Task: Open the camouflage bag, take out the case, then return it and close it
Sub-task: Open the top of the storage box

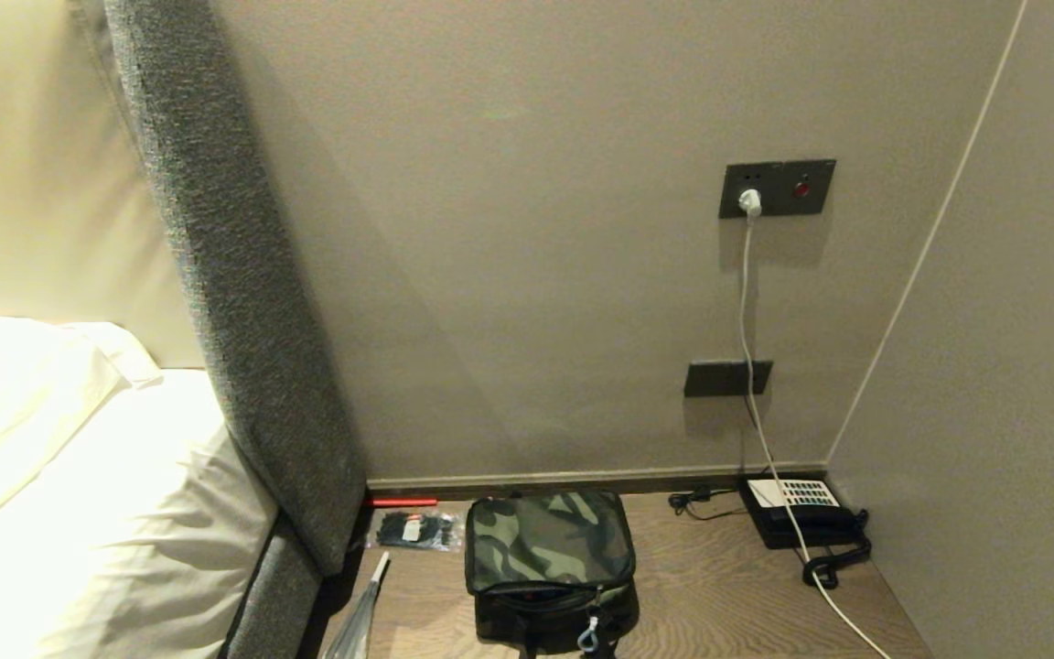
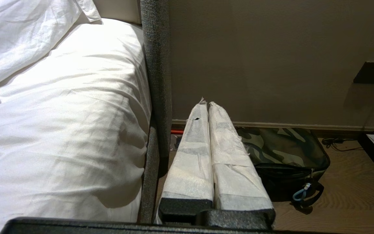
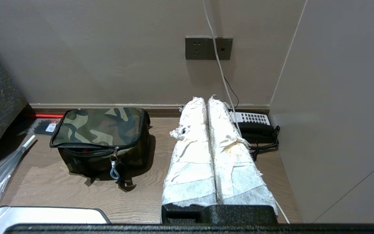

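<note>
The camouflage bag (image 1: 547, 558) (image 2: 284, 152) (image 3: 101, 136) sits on the wooden bedside table (image 1: 710, 595), partly unzipped, with its light blue zipper clip (image 1: 589, 633) (image 3: 114, 172) hanging at the near side. The case is hidden. Neither arm shows in the head view. My left gripper (image 2: 207, 105) is shut and empty, held back from the bag beside the bed's edge. My right gripper (image 3: 207, 100) is also shut on nothing, hovering over the table between the bag and the telephone.
A black telephone (image 1: 801, 513) (image 3: 255, 125) sits at the table's back right, with a white cable (image 1: 751, 366) running down from the wall socket. A clear packet of black cable ties (image 1: 415, 529) and a red stick (image 1: 403, 502) lie by the grey headboard (image 1: 243, 302). The white bed (image 1: 79, 494) is left.
</note>
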Robot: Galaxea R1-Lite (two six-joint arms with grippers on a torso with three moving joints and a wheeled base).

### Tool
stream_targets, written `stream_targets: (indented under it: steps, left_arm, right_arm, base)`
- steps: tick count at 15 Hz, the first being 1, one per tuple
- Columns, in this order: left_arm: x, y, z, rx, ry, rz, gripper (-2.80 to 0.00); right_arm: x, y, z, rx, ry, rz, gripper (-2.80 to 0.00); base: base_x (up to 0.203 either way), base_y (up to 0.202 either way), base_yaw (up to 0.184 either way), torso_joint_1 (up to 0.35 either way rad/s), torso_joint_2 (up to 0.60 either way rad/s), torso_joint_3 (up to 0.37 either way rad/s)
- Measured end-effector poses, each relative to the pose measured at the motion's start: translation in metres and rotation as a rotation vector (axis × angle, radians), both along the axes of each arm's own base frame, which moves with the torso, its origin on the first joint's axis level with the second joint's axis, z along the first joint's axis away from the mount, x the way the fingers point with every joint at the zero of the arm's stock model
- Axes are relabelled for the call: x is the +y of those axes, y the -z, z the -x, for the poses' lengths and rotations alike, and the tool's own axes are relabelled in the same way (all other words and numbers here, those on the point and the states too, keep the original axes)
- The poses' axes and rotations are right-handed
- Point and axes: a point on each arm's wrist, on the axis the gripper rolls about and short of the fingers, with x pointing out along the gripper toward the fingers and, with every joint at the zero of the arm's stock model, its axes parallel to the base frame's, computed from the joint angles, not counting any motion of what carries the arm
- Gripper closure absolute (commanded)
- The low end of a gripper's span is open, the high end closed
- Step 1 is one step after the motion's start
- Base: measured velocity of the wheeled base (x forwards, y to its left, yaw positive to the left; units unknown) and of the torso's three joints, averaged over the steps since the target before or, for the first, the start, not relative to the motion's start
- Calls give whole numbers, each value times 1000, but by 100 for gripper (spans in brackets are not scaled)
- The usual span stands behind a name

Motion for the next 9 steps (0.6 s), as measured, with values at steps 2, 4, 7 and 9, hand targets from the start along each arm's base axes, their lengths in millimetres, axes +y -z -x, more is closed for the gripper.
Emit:
stream_targets:
  steps: [2,4,7,9]
  left_arm:
    - [0,0,0,0,0,0,0]
    - [0,0,0,0,0,0,0]
    - [0,0,0,0,0,0,0]
    - [0,0,0,0,0,0,0]
  right_arm:
    - [0,0,0,0,1,-1,0]
    - [0,0,0,0,1,-1,0]
    - [0,0,0,0,1,-1,0]
    - [0,0,0,0,0,-1,0]
  base:
    - [0,0,0,0,0,0]
    - [0,0,0,0,0,0]
    - [0,0,0,0,0,0]
    - [0,0,0,0,0,0]
